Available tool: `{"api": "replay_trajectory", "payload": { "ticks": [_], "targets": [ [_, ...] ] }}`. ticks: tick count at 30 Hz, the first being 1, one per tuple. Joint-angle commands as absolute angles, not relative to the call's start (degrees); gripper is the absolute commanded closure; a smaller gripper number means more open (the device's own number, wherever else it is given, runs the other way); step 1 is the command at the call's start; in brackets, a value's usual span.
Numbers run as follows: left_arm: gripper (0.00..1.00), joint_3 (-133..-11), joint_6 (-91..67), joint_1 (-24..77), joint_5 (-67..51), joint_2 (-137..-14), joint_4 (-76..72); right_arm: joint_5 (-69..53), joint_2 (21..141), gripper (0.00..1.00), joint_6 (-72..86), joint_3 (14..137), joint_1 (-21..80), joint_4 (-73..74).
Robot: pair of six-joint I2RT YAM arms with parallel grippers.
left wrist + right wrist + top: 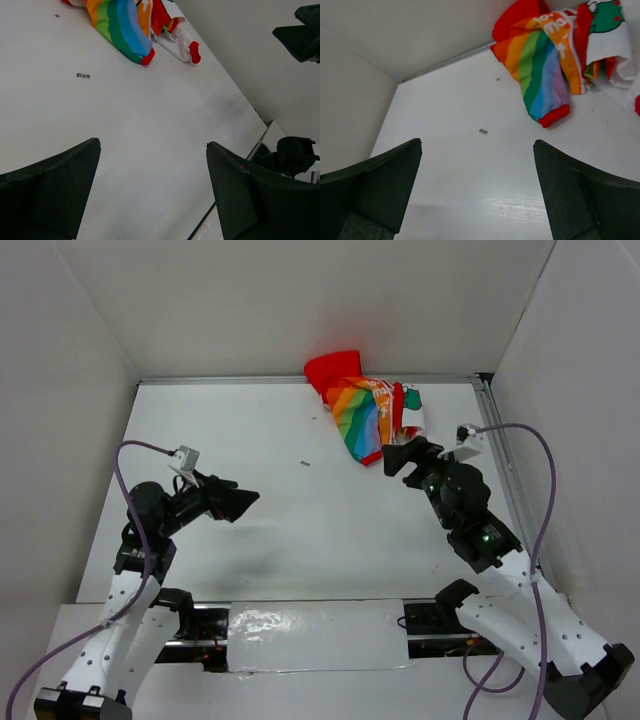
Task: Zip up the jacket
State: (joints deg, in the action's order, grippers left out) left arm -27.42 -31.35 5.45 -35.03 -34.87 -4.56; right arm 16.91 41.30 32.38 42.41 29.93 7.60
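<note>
A white bench (300, 550) is enclosed by plain white walls (300, 300) behind it and on both sides. A small dark speck (305, 464) lies mid-bench.

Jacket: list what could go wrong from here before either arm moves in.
1. The jacket lies bunched against the back wall. Its zipper shows only in part, with no slider visible, so a grab may catch loose fabric instead.
2. The left tool, open, sits far from the jacket and may struggle to reach it. That would leave the open right tool working alone.
</note>
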Motion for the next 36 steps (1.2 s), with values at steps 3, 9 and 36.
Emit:
{"api": "replay_trajectory", "payload": {
  "ticks": [3, 9, 36],
  "targets": [
    [0.01, -30.67, -29.36, 5.62, -38.58, -33.40, -3.87, 35.30, 38.23, 0.00, 40.32, 48.33, 30.67, 16.51],
    [0.01, -28.75, -29.27, 5.45, -38.67, -29.98, -4.04, 44.20, 47.62, 0.00, 34.71, 51.76, 29.19, 18.71],
    [0.01, -26.54, -29.97, 5.36, -37.70, -29.97, -0.26, -1.58, 121.46, 0.02, 20.74, 102.73, 2.81, 26.19]
  ]
}}
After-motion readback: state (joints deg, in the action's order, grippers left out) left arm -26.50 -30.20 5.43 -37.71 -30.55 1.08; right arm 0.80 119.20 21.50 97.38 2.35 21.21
